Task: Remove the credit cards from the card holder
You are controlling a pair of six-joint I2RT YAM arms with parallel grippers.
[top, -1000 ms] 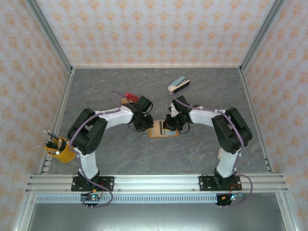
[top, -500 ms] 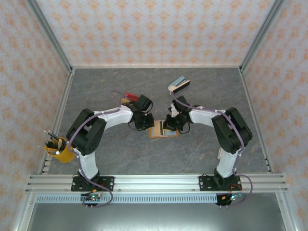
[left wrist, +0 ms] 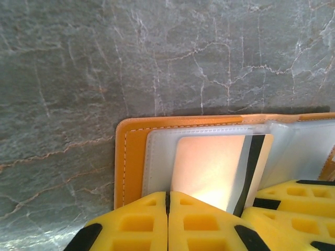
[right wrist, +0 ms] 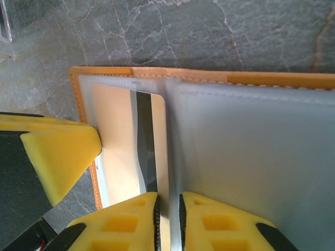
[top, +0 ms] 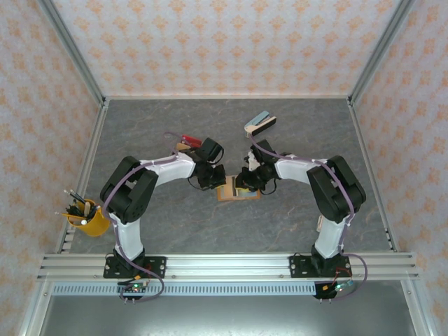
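Left wrist view: my left gripper (left wrist: 167,197) has its pads pressed together, no gap between them. They sit at the near edge of the card holder (left wrist: 130,157), which lies open just ahead of them on the grey table (left wrist: 78,78). A tan card (left wrist: 209,164) with a black stripe sits in its clear sleeve (left wrist: 157,157).

Right wrist view: my right gripper (right wrist: 168,201) stands narrow, and the sleeve's fold runs in between the pads. Pinched or not, I cannot tell.

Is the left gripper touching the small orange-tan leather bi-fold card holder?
Touching. Right wrist view: the left gripper presses its yellow tip onto the card holder at its stitched left edge, no gap visible.
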